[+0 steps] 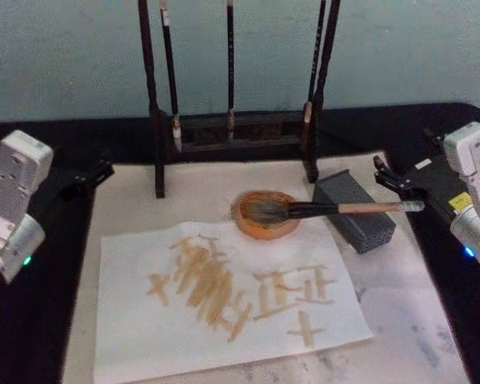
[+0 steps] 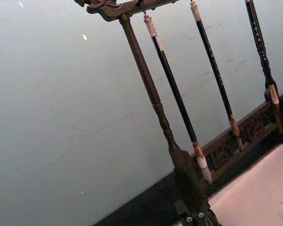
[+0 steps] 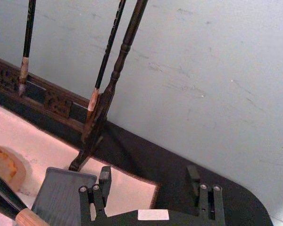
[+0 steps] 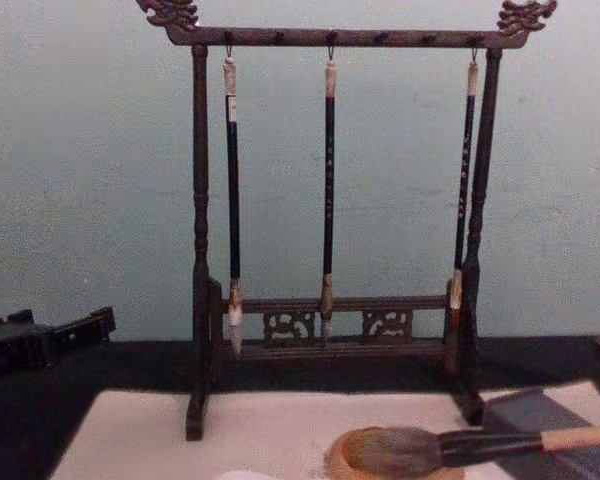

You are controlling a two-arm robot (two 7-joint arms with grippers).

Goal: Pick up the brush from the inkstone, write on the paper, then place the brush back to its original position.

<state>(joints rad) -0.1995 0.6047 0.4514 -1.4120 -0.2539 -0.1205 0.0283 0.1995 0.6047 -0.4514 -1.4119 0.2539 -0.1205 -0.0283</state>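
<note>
- The brush [image 1: 320,210] lies with its head in the inkstone [image 1: 260,233] and its handle propped on the block [image 1: 366,228], pointing to 3 o'clock.
- It is judged light and stiff, with soft bristles; the bare handle is best gripped.
- The right claw [image 1: 392,178] is spread apart at the handle's end.
- The left claw [image 1: 84,178] is parked at 9 o'clock; it is spread apart.
- Room lies open over the paper [image 1: 144,320]; the rack [image 1: 156,120] crowds 12 o'clock.

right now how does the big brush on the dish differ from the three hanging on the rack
The brush lies flat, its head in the inkstone and its handle over the grey block; the hanging brushes hang upright from the rack. It has a bushy grey-brown head and a pale wooden handle; theirs are small tips on slim dark handles. All are calligraphy brushes with bristle tips.
</note>
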